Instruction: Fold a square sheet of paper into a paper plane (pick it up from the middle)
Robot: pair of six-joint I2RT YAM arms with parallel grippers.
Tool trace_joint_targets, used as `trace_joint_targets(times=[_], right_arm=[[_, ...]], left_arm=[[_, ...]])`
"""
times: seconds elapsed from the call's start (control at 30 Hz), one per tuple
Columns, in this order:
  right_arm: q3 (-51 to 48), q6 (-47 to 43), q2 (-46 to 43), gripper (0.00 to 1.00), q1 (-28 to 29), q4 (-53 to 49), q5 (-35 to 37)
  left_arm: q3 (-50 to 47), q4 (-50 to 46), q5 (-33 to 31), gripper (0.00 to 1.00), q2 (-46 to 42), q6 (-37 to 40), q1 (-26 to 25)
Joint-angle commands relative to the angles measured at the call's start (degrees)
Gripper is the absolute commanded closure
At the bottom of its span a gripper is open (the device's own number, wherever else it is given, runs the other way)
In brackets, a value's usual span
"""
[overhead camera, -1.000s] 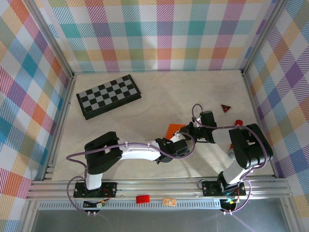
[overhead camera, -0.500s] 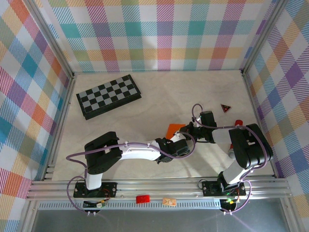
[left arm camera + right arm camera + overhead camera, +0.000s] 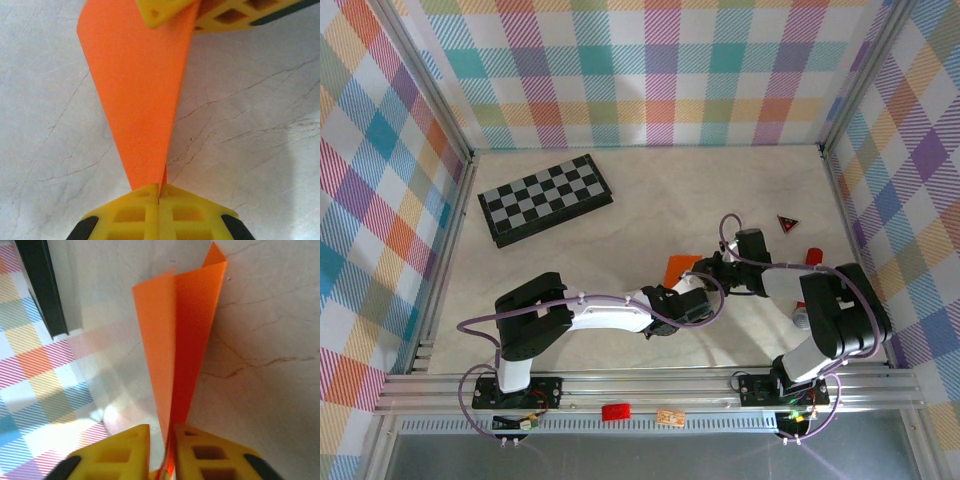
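Orange paper sheet [image 3: 680, 266] is folded into a narrow, tapering strip. It sits right of table centre, strung between both grippers. Left gripper [image 3: 693, 284] comes in from the near left, right gripper [image 3: 716, 268] from the right. They meet at the paper, just beside each other.

Left wrist view: left gripper [image 3: 159, 191] is fully closed, yellow fingers [image 3: 130, 215] pressed together with no gap, pinching the narrow end of the sheet [image 3: 140, 90]. Paper widens away from it toward the right gripper's yellow fingers [image 3: 172, 6] at the top edge, one finger on each side of the wide end. White veined table [image 3: 260, 100] lies underneath; can't tell whether the paper touches it.

Right wrist view: right gripper [image 3: 161, 437] has a thin slot between its fingers [image 3: 210, 455], and the sheet [image 3: 187, 340] runs edge-on through that slot. Can't tell if the pads are actually clamping or just straddling it. Two layers are visible, paler one left, deeper orange one right, splayed slightly apart at the far end in a V.

Elsewhere in the overhead view: black-and-grey checkerboard [image 3: 545, 198] at far left, angled, well apart from the paper. Small dark red triangle [image 3: 787, 223] is off to the right of the sheet. Small red cylinder [image 3: 814, 255] is near the right wall, beside the right arm. Plaid walls [image 3: 650, 70] on three sides.
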Motion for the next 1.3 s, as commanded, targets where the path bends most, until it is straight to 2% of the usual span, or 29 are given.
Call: trace_joint_targets(times=[0.0,0.1,0.23,0.43,0.63,1.07,1.27], right_arm=[[2.47,-5.78,-4.05,0.69,-0.54,-10.40,5.46],[4.45,-9.54,-7.94,0.61,-0.73,-19.20,12.04],[5.36,-11.50,-13.03,0.56,-0.95,-25.71,18.26],[3.32,-9.94,-18.17,0.55,-1.00,-25.48,20.91],[1.97,-9.08,-19.04,0.55,-0.98,-24.39,20.44],[0.63,-8.54,-17.98,0.55,-0.98,-20.82,17.90],[-2.53,-8.40,-20.30,0.59,-0.99,-15.60,18.51]], left_arm=[[-1.40,0.78,-0.02,1.00,-0.36,-2.64,-0.32],[-3.22,3.01,3.10,1.00,-1.70,-5.10,0.52],[-7.27,9.60,10.08,1.00,-4.40,-8.60,2.95],[-13.38,19.43,23.22,1.00,-7.39,-12.96,8.07],[-16.64,24.24,30.58,1.00,-7.57,-15.88,11.48],[-20.48,32.06,39.07,1.00,-6.97,-17.73,14.60],[-22.04,36.96,40.14,1.00,-7.49,-11.16,14.60]])
